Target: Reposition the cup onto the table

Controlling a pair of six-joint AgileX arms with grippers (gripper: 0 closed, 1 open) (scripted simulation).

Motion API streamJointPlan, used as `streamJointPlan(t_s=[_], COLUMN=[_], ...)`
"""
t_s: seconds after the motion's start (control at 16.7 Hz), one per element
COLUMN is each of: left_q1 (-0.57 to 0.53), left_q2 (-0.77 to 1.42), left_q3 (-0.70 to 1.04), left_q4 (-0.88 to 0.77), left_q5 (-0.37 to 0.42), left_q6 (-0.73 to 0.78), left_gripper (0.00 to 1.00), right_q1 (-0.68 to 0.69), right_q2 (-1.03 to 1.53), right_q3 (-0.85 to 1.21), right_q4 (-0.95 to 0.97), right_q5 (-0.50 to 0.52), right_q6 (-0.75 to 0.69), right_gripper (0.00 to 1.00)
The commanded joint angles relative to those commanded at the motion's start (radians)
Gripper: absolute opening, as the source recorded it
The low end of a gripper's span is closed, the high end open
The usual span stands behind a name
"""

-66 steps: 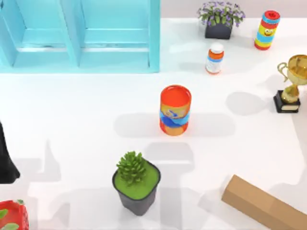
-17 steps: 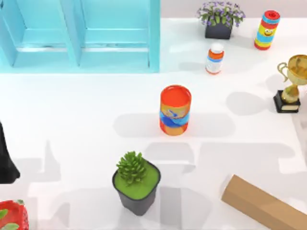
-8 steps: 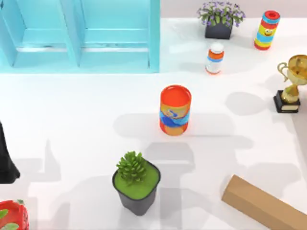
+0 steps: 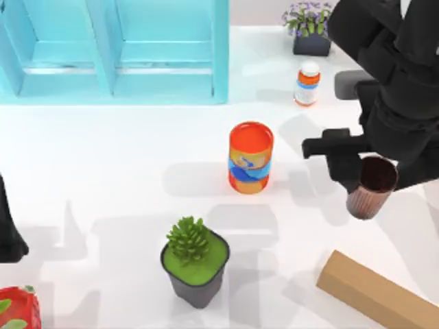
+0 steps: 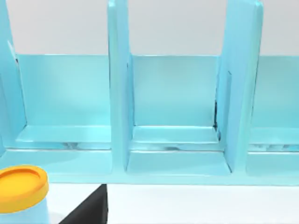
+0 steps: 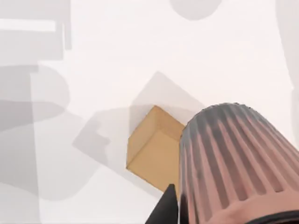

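Right gripper held the cup at the table's right side.

From above, the cup sat closed between the fingers, right of the can and behind the box. The right wrist view added the ribbed wall of the cup over the end of the box. The left arm sat parked at the left edge; its wrist faced the shelf and a yellow lid, and I cannot tell its fingers' state.

The right AgileX arm is matte black throughout, built of bulky rounded housings with blocky, squared segments toward the wrist; its finger tapers to a dark pointed tip. The left arm is a plain black tapering sliver
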Motion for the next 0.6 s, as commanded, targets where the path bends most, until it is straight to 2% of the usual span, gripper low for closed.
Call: streamJointPlan(t_s=[0.3, 0.6], left_q1=[0.0, 0.0], left_q2=[0.0, 0.0], left_q3=[0.0, 0.0], left_q4=[0.0, 0.0], left_q5=[0.0, 0.0], left_q6=[0.0, 0.0], left_gripper=[1.0, 1.0], right_q1=[0.232, 0.309], right_q2=[0.034, 0.044], right_q3=[0.018, 0.023], right_q4=[-0.008, -0.007], right_q5=[-0.018, -0.045], right_q6=[0.254, 0.366], right_gripper=[0.0, 0.0])
